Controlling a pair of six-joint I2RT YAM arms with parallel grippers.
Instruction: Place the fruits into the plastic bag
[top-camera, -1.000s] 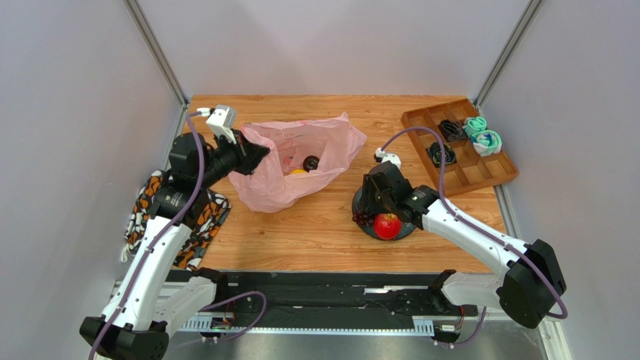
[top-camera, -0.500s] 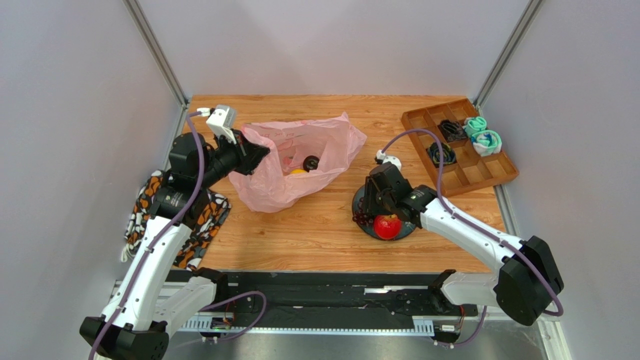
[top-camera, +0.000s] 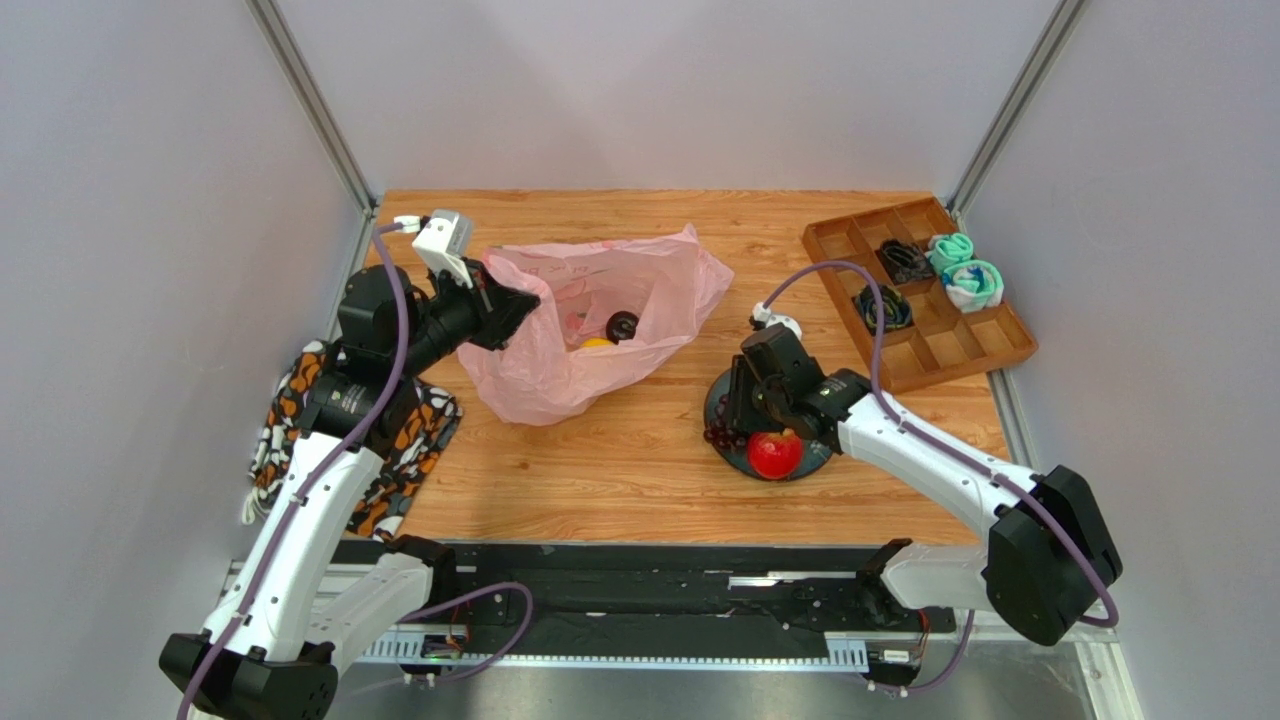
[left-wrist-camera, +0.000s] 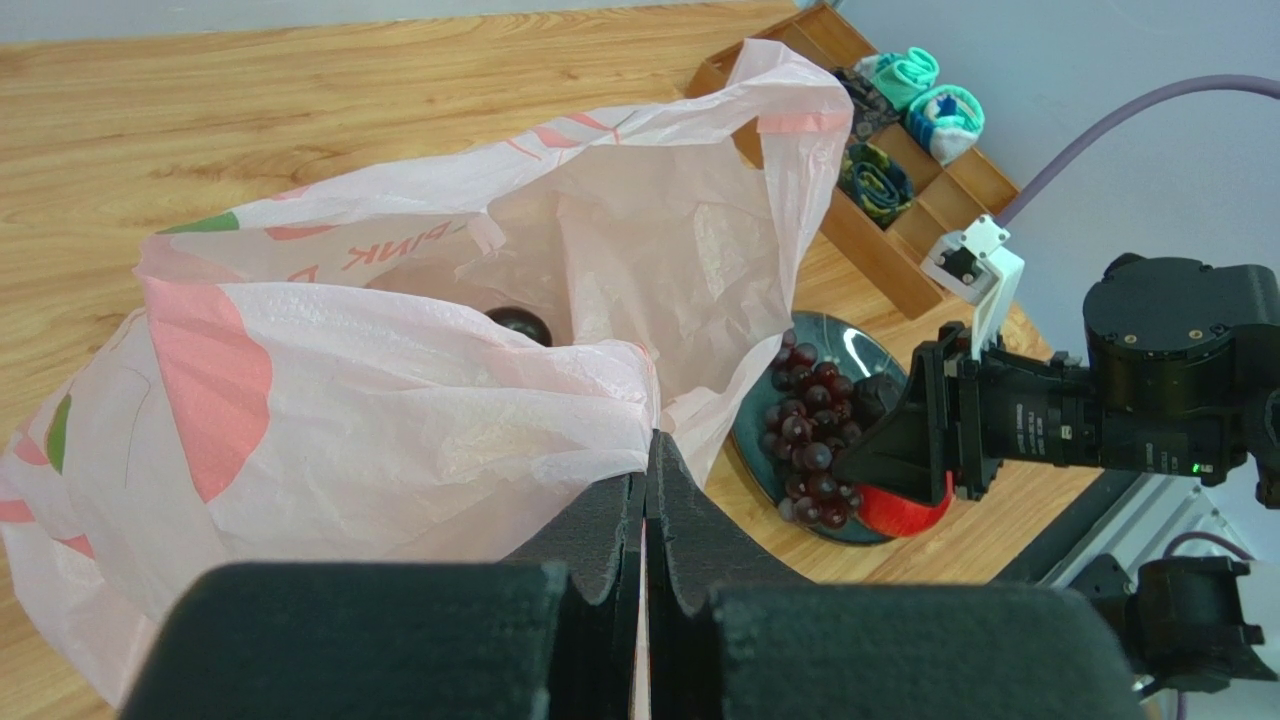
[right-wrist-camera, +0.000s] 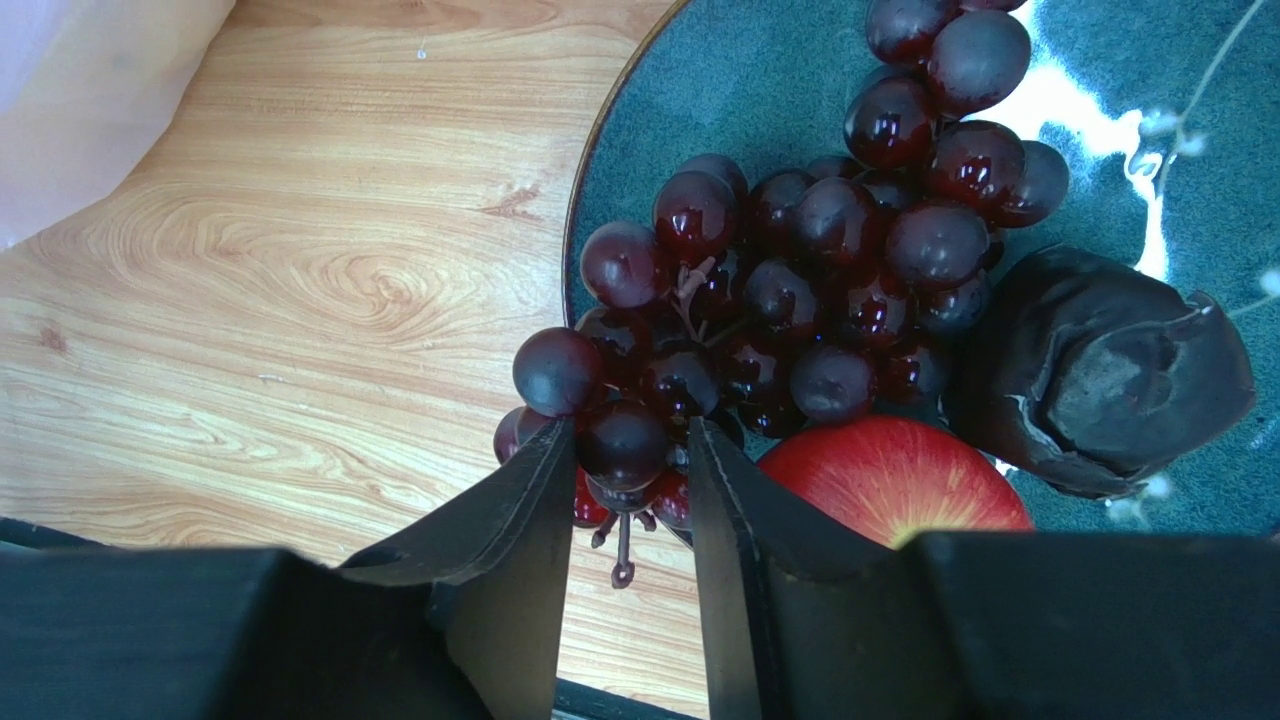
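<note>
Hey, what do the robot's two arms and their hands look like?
Both arms have white links with black joints and a purple cable running alongside. The left hand and right hand each have two black wedge fingers. A small white camera block sits on each wrist.

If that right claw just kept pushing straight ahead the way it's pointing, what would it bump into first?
Most likely the grapes. The right gripper already has its fingers either side of the bunch's lowest berries on the dark plate, with the red apple just beside. Depth is hard to judge here.
</note>
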